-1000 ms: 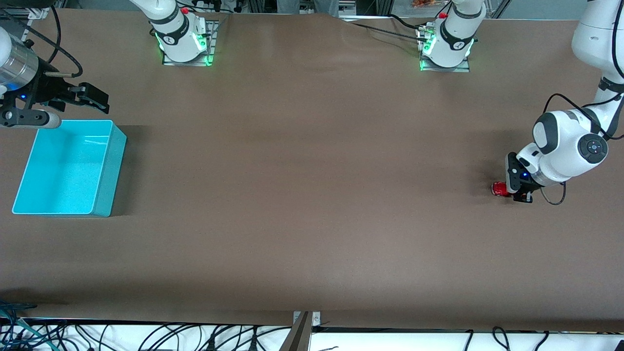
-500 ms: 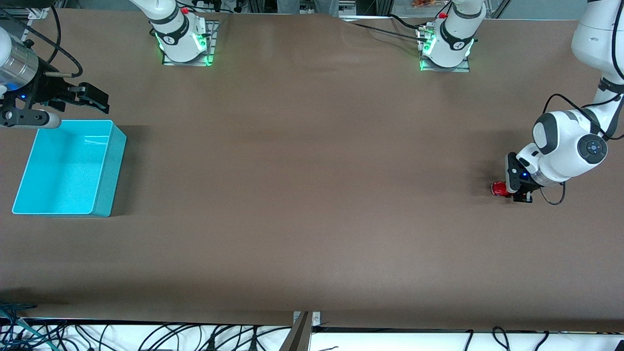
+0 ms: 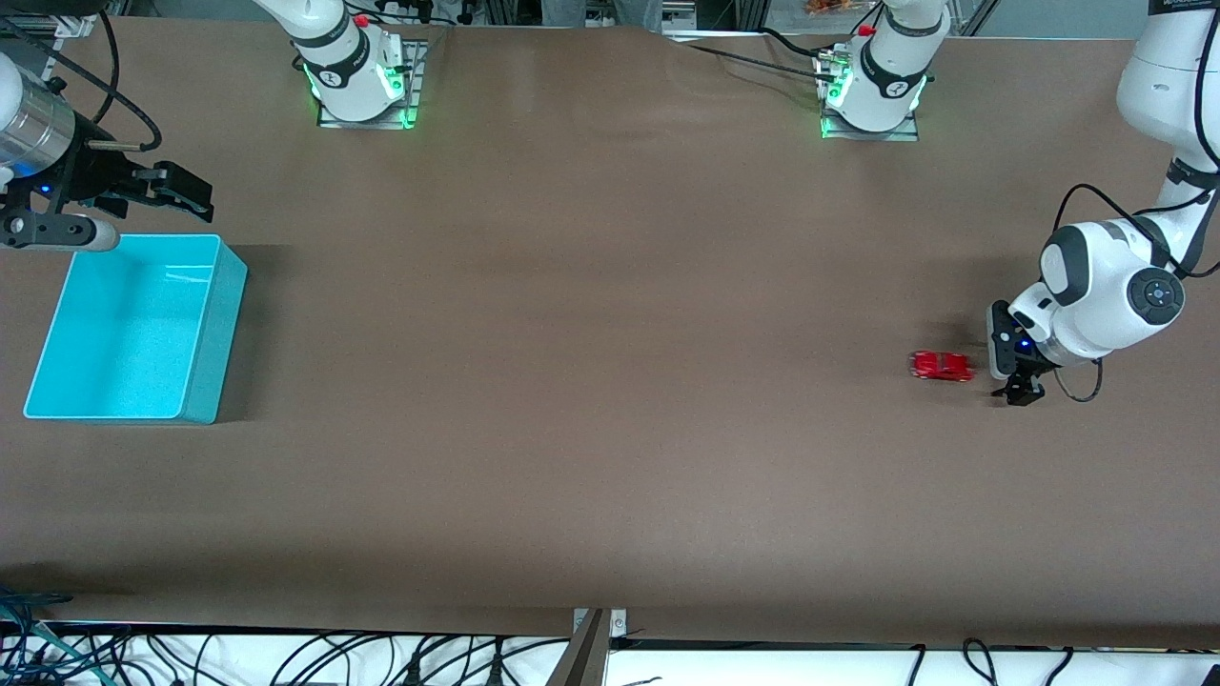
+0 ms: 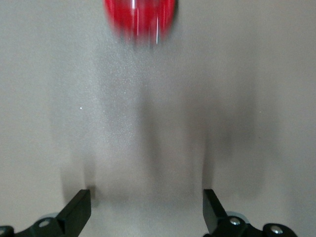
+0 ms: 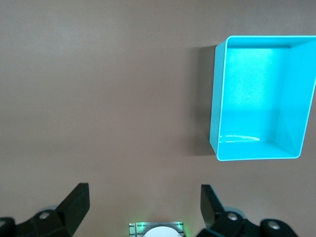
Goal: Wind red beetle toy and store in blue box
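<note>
The red beetle toy (image 3: 942,366) (image 4: 140,19) sits free on the brown table near the left arm's end, blurred as it rolls toward the right arm's end. My left gripper (image 3: 1016,386) (image 4: 146,212) is low over the table just beside it, open, with nothing between its fingers. The blue box (image 3: 143,329) (image 5: 260,97) stands empty at the right arm's end of the table. My right gripper (image 3: 157,191) (image 5: 144,210) hangs open and waits above the table beside the box's wall that is farthest from the front camera.
The two arm bases (image 3: 362,81) (image 3: 872,90) stand along the table's edge farthest from the front camera. A wide stretch of brown tabletop (image 3: 591,362) lies between the toy and the box.
My left gripper has opened and let go of the red beetle toy. The toy has rolled a short way out of the fingers toward the right arm's end. The right arm has not moved.
</note>
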Action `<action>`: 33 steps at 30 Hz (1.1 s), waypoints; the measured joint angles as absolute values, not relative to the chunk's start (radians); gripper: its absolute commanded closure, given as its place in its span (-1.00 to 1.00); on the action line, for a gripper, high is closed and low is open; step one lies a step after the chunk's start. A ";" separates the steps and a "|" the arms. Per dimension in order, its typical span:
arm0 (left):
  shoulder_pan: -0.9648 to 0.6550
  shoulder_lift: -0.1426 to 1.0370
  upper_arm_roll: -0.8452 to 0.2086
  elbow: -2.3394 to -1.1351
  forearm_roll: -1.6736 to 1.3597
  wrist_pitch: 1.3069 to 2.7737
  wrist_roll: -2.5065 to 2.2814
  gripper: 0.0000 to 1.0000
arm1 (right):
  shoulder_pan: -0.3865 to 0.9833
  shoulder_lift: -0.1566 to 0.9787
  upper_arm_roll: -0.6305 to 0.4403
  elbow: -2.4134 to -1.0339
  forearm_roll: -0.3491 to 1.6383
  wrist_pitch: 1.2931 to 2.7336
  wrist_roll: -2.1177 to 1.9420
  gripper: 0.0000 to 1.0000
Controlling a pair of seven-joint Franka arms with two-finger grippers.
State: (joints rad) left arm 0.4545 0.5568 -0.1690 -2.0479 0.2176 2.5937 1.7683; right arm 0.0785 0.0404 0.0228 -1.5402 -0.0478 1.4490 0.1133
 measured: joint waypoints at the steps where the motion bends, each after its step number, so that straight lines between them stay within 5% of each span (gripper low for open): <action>1: 0.455 0.557 -0.169 -2.048 0.218 2.594 1.768 -1.00 | 0.078 0.040 0.023 -1.540 -0.048 1.449 0.113 -1.00; 33: 0.479 0.557 -0.157 -2.032 0.211 2.594 1.769 -1.00 | 0.078 0.040 0.023 -1.540 -0.048 1.449 0.113 -1.00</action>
State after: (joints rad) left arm 0.4792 0.5570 -0.1566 -2.0323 0.2110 2.5938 1.7688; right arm 0.0784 0.0404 0.0228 -1.5402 -0.0478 1.4489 0.1133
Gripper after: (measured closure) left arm 0.000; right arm 0.000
